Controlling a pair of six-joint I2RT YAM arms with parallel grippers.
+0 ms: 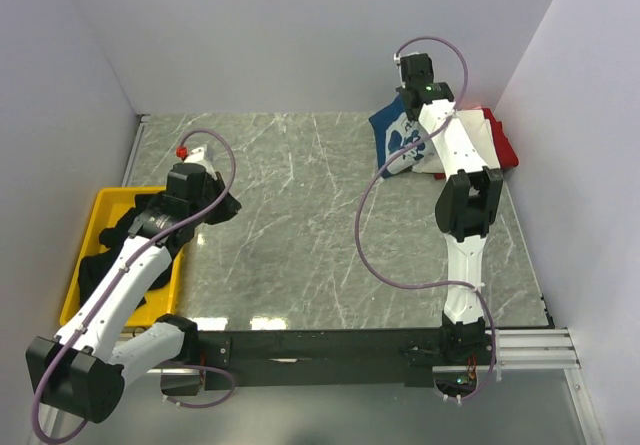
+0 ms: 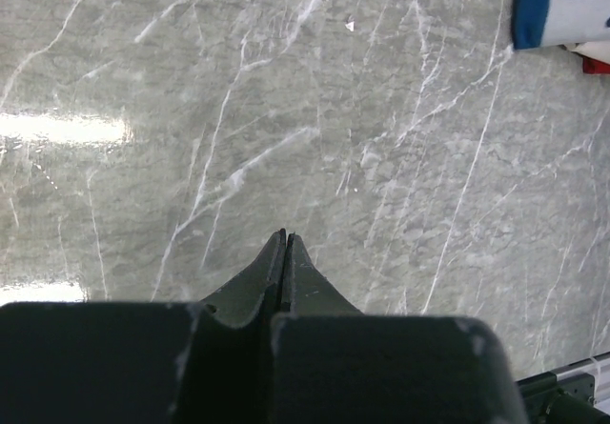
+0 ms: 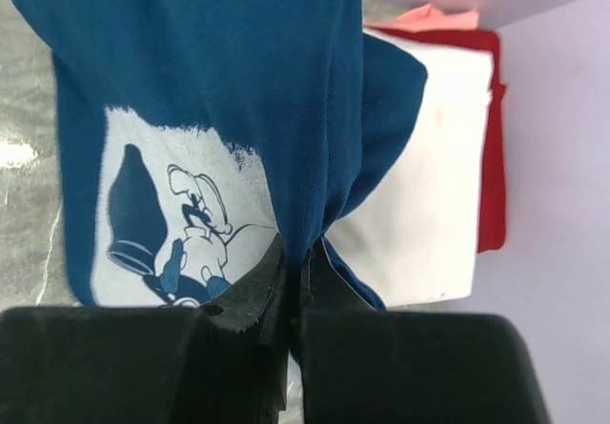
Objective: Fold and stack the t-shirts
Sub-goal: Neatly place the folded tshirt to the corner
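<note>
My right gripper (image 3: 294, 252) is shut on a bunched fold of the navy-blue t-shirt (image 3: 210, 71), whose white chest print faces up. The shirt hangs from the jaws over a folded white t-shirt (image 3: 419, 195), which lies on a red one (image 3: 491, 157). From above, this pile sits at the table's far right corner, with the navy tee (image 1: 392, 130) under the right gripper (image 1: 418, 103). Black t-shirts (image 1: 105, 250) lie crumpled in the yellow bin (image 1: 110, 197) on the left. My left gripper (image 2: 285, 235) is shut on nothing, hovering over bare marble beside the bin (image 1: 232, 205).
White walls enclose the table on the left, back and right, and the pile lies close to the right wall. A pale pink cloth edge (image 3: 434, 14) peeks out behind the red tee. The grey marble tabletop (image 1: 300, 215) spreads between the two arms.
</note>
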